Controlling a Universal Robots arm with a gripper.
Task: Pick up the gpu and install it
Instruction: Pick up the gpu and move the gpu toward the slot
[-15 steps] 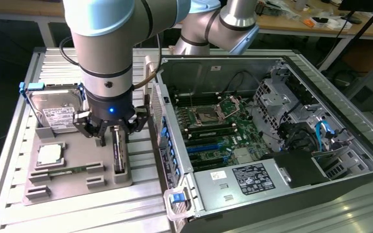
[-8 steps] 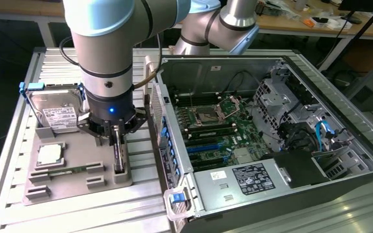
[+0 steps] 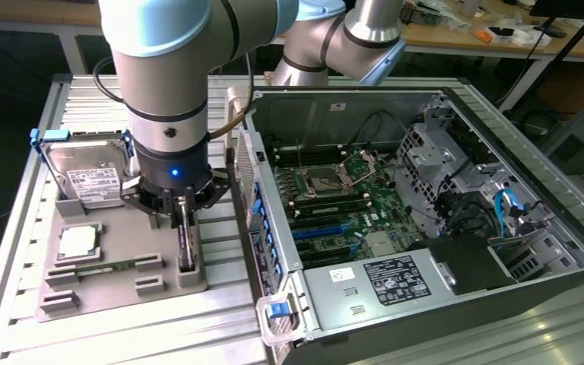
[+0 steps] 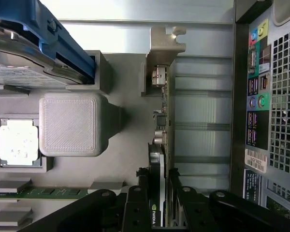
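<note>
Jaws seemingly clamp the gpu standing edgewise in the grey tray, between hard drive and computer case.

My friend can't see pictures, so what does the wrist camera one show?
The pincer grips the gpu, standing on edge in its grey holder. A blue-framed hard drive sits on one side, the computer case on the other.

gpu with bare silvery metal bracket and glossy black cooler face, matt black claw, matt grey plastic holder tray with fine ribbed print texture, brushed-metal hard drive in blue plastic frame, ribbed aluminium bench, dull sheet-metal computer case
</note>
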